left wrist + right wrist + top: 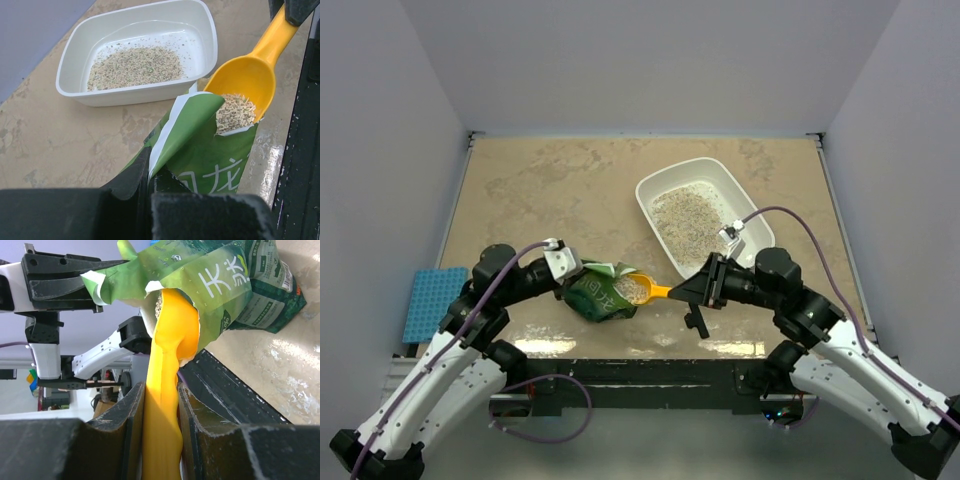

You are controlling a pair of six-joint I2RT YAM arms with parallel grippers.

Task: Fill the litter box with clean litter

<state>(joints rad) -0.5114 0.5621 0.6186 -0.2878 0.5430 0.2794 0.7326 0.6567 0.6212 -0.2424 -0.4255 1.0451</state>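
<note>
Yellow scoop (638, 290), handle clamped by right gripper (686, 291), sits loaded in mouth of green bag (594, 298) — left gripper (567, 270) pinches its limp lip. Loose, light, probably spill-prone clean litter (235, 111) wants level carriage — part-filled litter box (706, 162) lies at one o'clock.

White arm links (440, 378), black joints (496, 266), purple cables (783, 208).
</note>
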